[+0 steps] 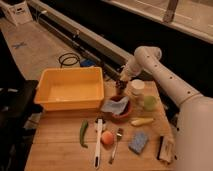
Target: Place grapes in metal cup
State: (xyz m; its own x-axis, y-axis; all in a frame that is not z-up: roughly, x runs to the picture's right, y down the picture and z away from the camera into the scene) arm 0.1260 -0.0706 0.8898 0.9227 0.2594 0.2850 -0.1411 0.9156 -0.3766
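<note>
Claw (121, 79) hung right over metal cup (120, 87) near table's (60, 150) far edge, couldn't tell its state or spot any grapes, so probably best lowered dead-centre over that narrow mouth before any release.

Place looked like robot test lab or workshop space, not home kitchen. Wooden counter (60, 150) stood on bare concrete floor (40, 47) with blue tape marks. Black cable coil (69, 60) lay on floor beside long metal rail (85, 35). White box (19, 12) sat in far corner. Kitchen props were set on counter: yellow tub (70, 90), sponge (138, 142), peach (107, 137), fork (115, 146). White robot arm (165, 75) reached over counter, gripper (122, 80) at far edge, above small dark cup.
</note>
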